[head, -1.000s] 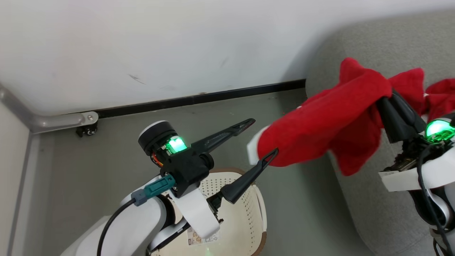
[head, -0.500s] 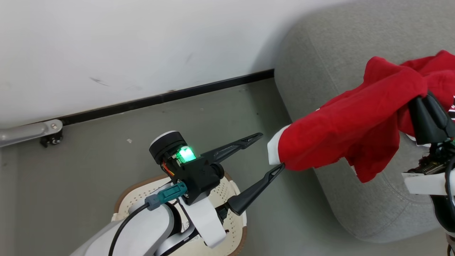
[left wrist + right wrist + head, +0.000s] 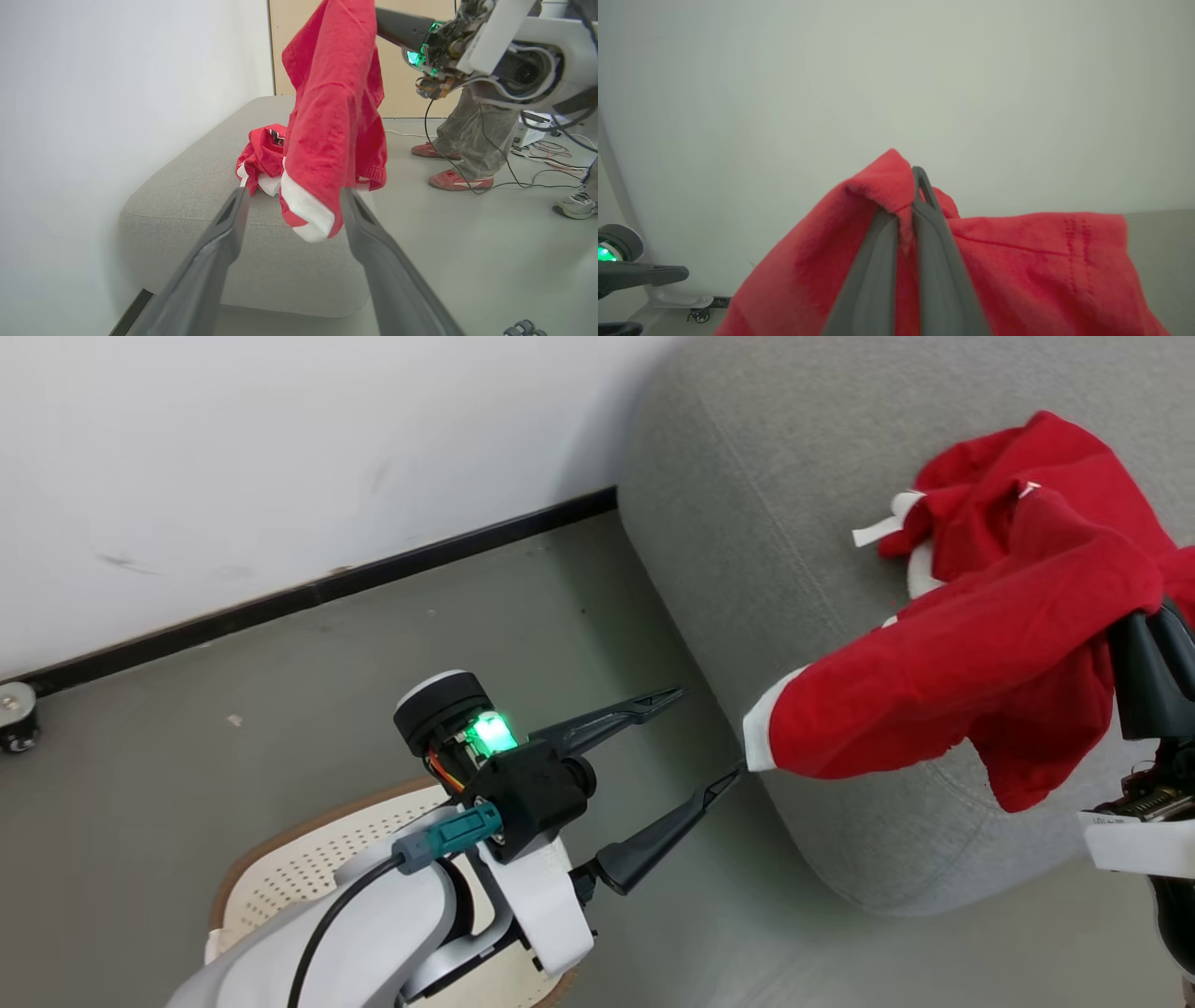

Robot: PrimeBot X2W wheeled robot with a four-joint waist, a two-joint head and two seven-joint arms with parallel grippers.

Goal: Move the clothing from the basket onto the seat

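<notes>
The right gripper (image 3: pixel 906 205), jaws clamped on the red clothing (image 3: pixel 980 663), holds it over the grey seat (image 3: pixel 747 523), white cuff (image 3: pixel 758 743) just beside the left gripper (image 3: pixel 707 732), jaws apart.

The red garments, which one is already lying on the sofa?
The crumpled garment lying on the grey sofa. The other garment hangs in the air, pinched in the shut right gripper, its white cuff dangling.

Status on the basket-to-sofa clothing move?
Done: one crumpled red garment with white trim lies on the grey fabric sofa. In hand: right end effector shut on a second red garment, hanging at the sofa's edge; left end effector open by its white cuff. Left: set it down, release; cream perforated basket mostly hidden.
</notes>
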